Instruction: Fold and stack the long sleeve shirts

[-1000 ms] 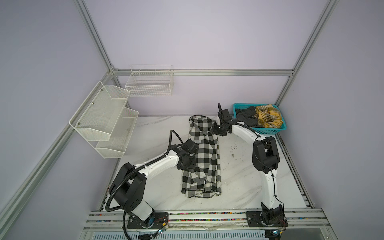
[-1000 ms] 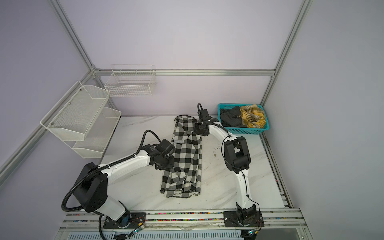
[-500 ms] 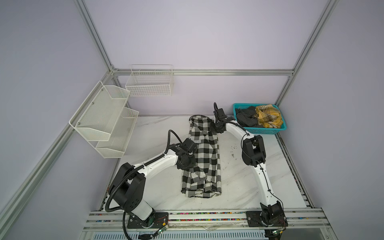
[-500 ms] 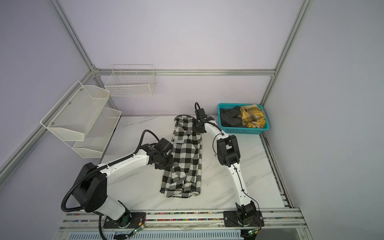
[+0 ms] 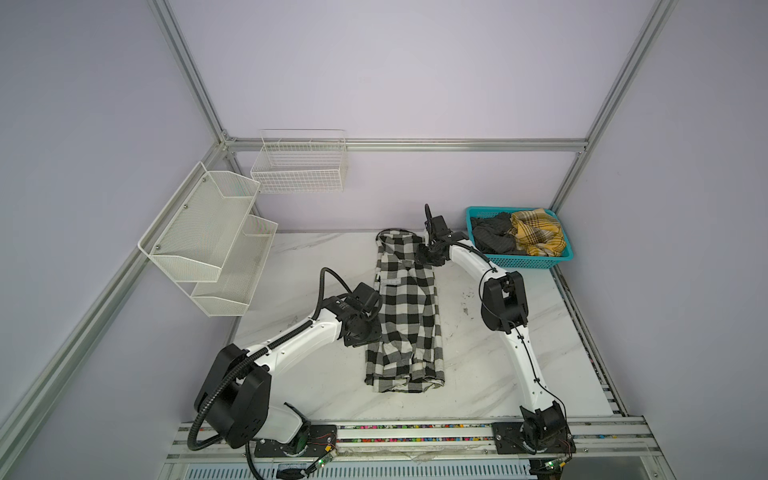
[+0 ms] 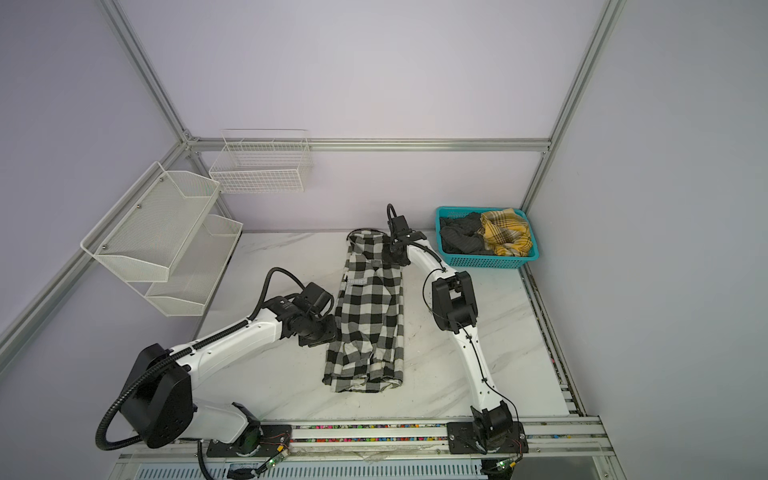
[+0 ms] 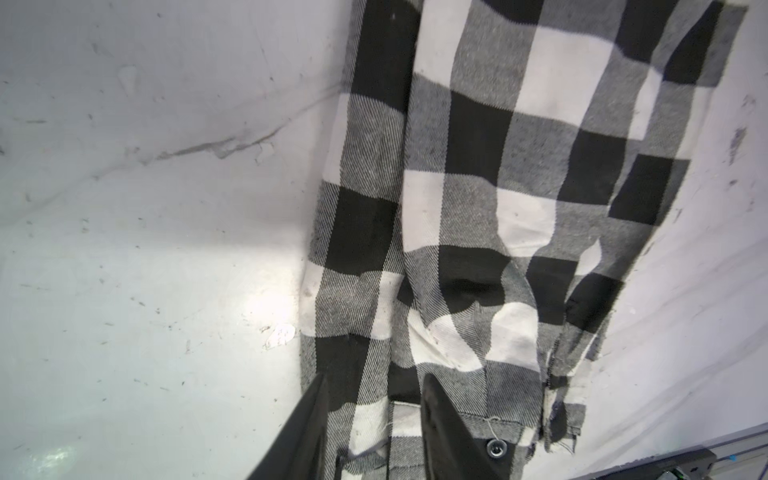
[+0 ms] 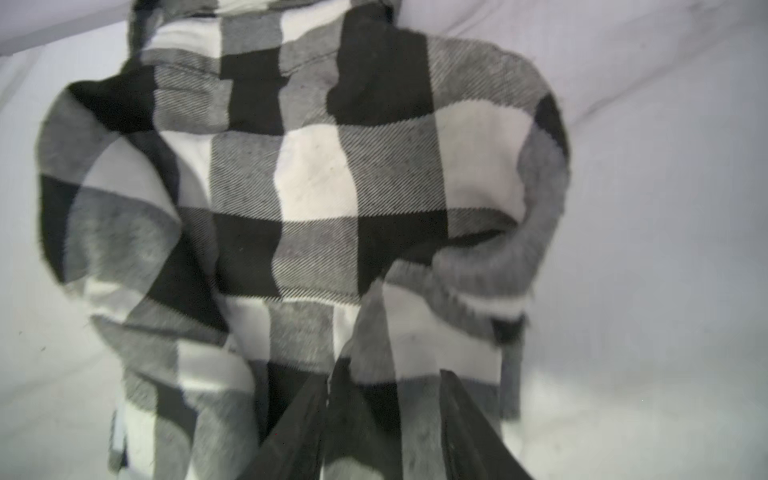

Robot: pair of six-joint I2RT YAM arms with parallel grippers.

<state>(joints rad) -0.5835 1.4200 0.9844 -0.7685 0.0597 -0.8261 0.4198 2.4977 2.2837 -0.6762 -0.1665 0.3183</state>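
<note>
Black-and-white checked cloth long-sleeved shirt [image 5: 405, 316] lies lengthwise on the white marble counter [image 5: 478, 365]; left pincer [image 7: 374, 378] part open, astride its side edge; right pincer [image 8: 382, 376] part open, its fingers just over the collar-end cloth.

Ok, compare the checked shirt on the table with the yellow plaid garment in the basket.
Colour: the checked shirt is black and white in large squares; the yellow plaid garment is yellow with thin dark lines.
Pose: the shirt lies stretched out in a long narrow strip; the yellow garment is bunched in a heap.
Place: the shirt is on the table; the yellow garment sits in the teal basket.
Both are patterned cloth.
</note>
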